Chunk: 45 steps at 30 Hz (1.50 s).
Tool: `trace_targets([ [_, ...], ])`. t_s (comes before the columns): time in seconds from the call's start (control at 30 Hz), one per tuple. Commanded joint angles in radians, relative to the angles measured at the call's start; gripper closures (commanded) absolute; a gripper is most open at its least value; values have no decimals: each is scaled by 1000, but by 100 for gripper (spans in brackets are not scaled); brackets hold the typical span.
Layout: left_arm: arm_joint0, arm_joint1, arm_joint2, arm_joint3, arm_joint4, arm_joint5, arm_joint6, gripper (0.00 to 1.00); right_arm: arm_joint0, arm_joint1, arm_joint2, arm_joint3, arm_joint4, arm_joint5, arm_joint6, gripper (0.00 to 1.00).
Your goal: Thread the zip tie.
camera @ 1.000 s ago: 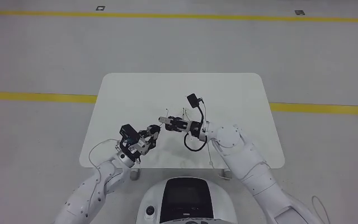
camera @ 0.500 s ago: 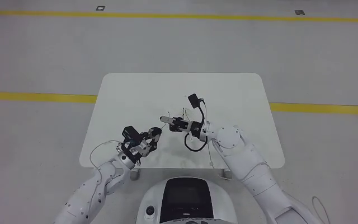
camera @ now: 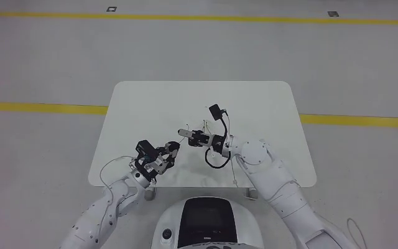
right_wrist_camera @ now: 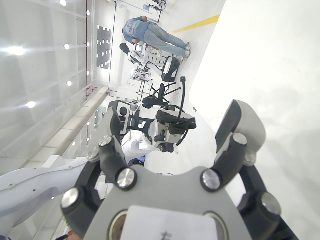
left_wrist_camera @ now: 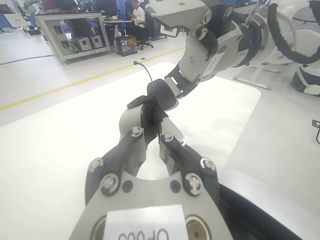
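Observation:
My left gripper (left_wrist_camera: 150,104) is shut on a thin black zip tie (left_wrist_camera: 147,73), whose strap curves up from the fingertips to its small head. In the top view, my left gripper (camera: 172,147) sits over the front middle of the white table (camera: 249,99), a short way from my right gripper (camera: 182,132). My right gripper (right_wrist_camera: 172,108) is open and points at the left one, with nothing between its fingers. One ribbed right pad (left_wrist_camera: 162,96) lies just behind the strap. The zip tie (right_wrist_camera: 183,93) stands upright in the right wrist view.
The table's rounded front left edge is close behind my left arm. A small black connector with a cable (left_wrist_camera: 316,126) lies off the table's side. Bare table surface spreads at the back and to the right (camera: 267,118).
My left gripper has shifted slightly right and toward the right gripper with the zip tie in it. The right arm has barely moved.

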Motion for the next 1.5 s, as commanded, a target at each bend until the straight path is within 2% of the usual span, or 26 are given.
trace_targets([
  [0.0,0,0,0,0,0,0,0,100,0,0,0,0,0,0,0,0],
  [0.9,0,0,0,0,0,0,0,100,0,0,0,0,0,0,0,0],
  [1.0,-5,0,28,-4,-53,0,-6,100,0,0,0,0,0,0,0,0],
  [1.1,-21,15,48,22,-150,0,-8,100,0,0,0,0,0,0,0,0],
  [1.2,-41,43,65,44,-259,0,-25,100,0,0,0,0,0,0,0,0],
  [1.33,-75,91,109,37,-398,0,-49,100,0,0,0,0,0,0,0,0],
  [1.4,-99,120,140,40,-489,0,-70,100,0,0,0,0,0,0,0,0],
  [1.47,-99,120,140,40,-489,0,-70,100,0,0,0,0,0,0,0,0],
])
